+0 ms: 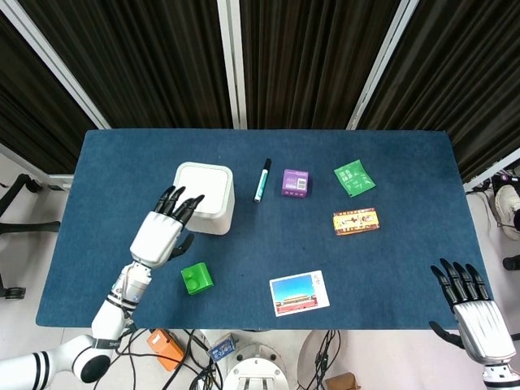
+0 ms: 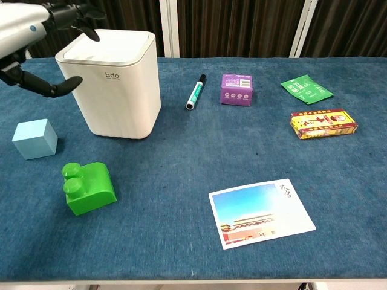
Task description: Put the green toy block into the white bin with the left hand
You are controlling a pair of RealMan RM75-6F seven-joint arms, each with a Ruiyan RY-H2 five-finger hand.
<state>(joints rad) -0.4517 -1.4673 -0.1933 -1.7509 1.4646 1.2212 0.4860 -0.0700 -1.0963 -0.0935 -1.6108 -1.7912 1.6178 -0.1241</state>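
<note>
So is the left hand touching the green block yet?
Apart. The chest view shows the left hand raised beside the white bin, well above the green block, with bare table between them.

Bright, even overhead light in both views; soft short shadows under objects on the blue surface (image 1: 390, 260). Mild glare on white bin (image 2: 115, 90) top. Focus sharp throughout, no motion blur. Slight wide-angle bend at head view edges. Curtains dark.
</note>
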